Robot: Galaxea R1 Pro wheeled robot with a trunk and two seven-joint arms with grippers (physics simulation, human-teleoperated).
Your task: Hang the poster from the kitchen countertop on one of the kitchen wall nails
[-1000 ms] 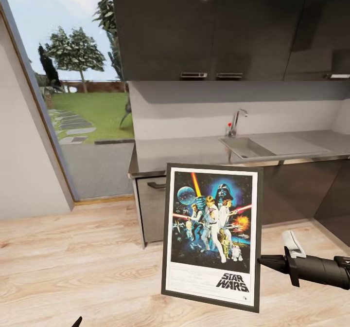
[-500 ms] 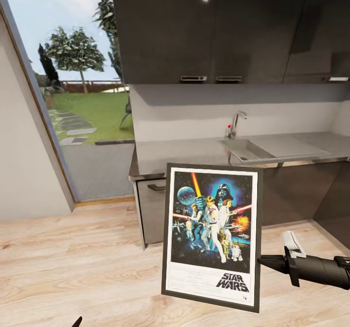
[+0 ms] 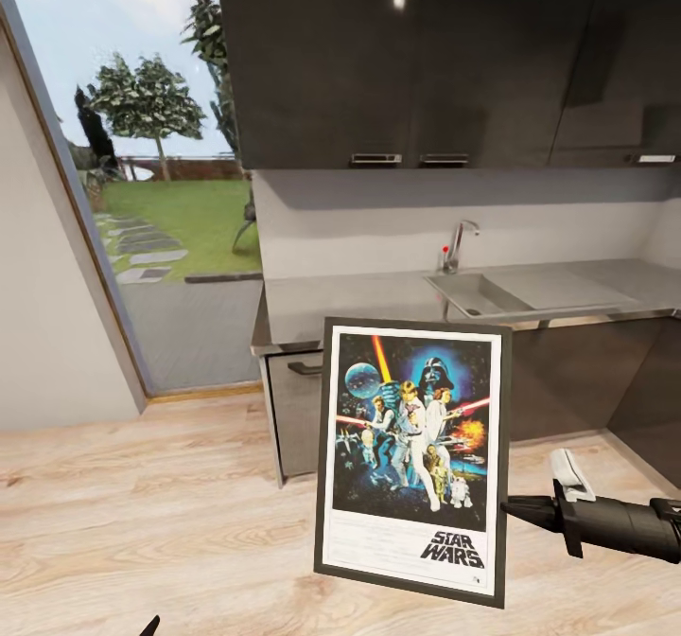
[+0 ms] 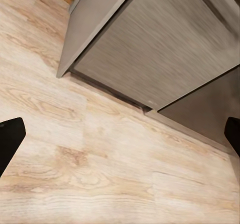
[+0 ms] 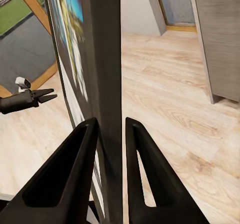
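Note:
The Star Wars poster (image 3: 413, 456) stands upright in the air over the wood floor, facing me, black frame and white border plain to see. My right gripper (image 3: 507, 507) is shut on the poster's right edge; in the right wrist view both fingers (image 5: 75, 169) clamp the thin frame edge (image 5: 107, 59). The grey kitchen countertop (image 3: 359, 295) with its sink (image 3: 478, 293) and chrome tap (image 3: 459, 241) lies beyond the poster. My left gripper (image 4: 120, 136) hangs low over the floor, open and holding nothing; its tip peeks in at the head view's lower edge (image 3: 149, 627).
Dark wall cabinets (image 3: 426, 49) hang above the worktop, dark base cabinets (image 3: 577, 371) below it. A tall glass opening (image 3: 161, 201) onto a garden is at the left, beside a pale wall (image 3: 47, 314). Light wood floor (image 3: 142, 522) spreads around me.
The kitchen has slid slightly down in the picture, so the camera has moved a little. Poster and right gripper keep their place in the view.

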